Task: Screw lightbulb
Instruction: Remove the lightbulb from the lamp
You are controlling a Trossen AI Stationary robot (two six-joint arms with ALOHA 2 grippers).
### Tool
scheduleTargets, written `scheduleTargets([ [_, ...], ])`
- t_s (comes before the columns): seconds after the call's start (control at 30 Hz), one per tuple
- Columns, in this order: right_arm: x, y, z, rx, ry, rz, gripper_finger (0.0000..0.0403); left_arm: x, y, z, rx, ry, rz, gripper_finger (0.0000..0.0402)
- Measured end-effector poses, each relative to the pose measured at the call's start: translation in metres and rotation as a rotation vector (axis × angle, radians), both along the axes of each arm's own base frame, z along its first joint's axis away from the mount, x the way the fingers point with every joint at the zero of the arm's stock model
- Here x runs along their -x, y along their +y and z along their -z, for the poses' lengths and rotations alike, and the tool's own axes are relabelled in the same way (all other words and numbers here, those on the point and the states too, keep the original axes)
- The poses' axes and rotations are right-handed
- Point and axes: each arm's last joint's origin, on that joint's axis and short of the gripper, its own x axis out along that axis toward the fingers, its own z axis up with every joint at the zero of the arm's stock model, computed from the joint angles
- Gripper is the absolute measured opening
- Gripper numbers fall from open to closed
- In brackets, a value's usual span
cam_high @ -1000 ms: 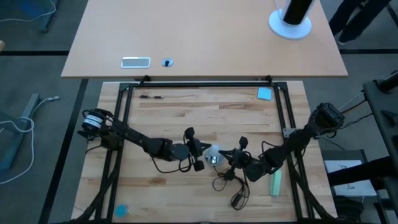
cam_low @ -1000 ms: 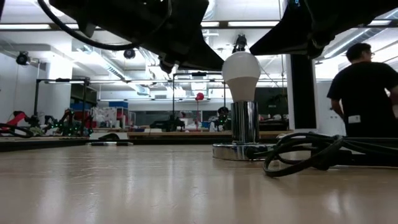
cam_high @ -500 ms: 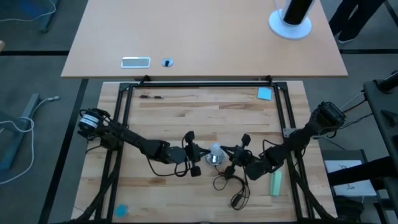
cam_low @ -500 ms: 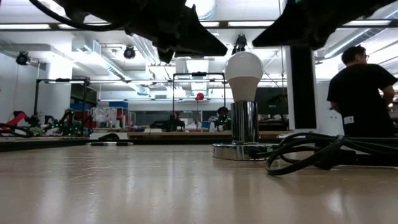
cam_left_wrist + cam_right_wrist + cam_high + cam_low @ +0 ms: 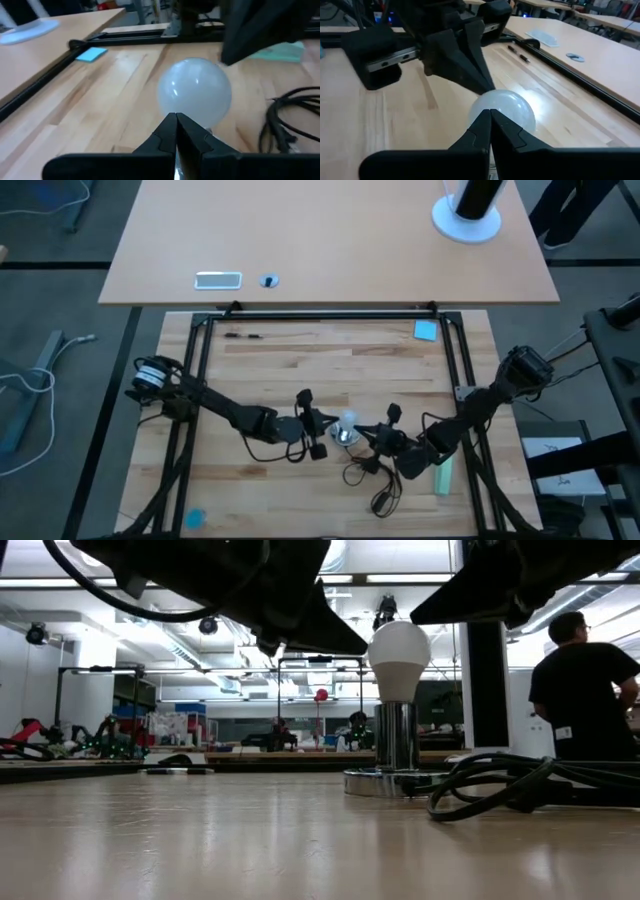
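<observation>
The left pincer (image 5: 318, 432) sits just beside the lightbulb (image 5: 347, 420) on its left, its two fingers pressed together with no gap, holding nothing. The right pincer (image 5: 378, 436) faces it from the bulb's other side, likewise closed and empty. The lightbulb stands upright in the shiny socket (image 5: 396, 754) near the middle of the wooden table (image 5: 280, 365), white globe on top. A black cord (image 5: 520, 788) coils beside the socket, and a pale green block (image 5: 443, 476) lies near the right arm.
</observation>
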Motion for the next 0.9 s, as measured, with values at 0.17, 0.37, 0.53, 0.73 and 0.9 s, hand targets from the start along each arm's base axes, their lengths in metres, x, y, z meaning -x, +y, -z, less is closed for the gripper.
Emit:
scheduleTargets([
  [0.17,-0.002,-0.005,0.002,0.023,-0.005,0.050,0.0000,-0.001,-0.003,0.001,0.001,0.017,0.108,0.0000],
  [0.37,-0.001,-0.007,0.000,0.072,-0.008,0.090,0.0000,0.001,-0.009,-0.003,0.005,0.018,0.187,0.0000],
  [0.53,0.006,0.000,-0.009,0.059,-0.031,0.056,0.0000,0.001,-0.006,-0.003,-0.024,0.016,0.107,0.0000],
  [0.73,0.009,0.005,-0.010,0.012,-0.038,0.007,0.0000,0.001,0.001,-0.003,-0.052,-0.002,-0.044,0.0000],
  [0.9,0.010,0.004,0.003,0.014,0.000,0.021,0.0000,-0.003,0.003,0.005,-0.022,0.012,0.020,0.0000],
])
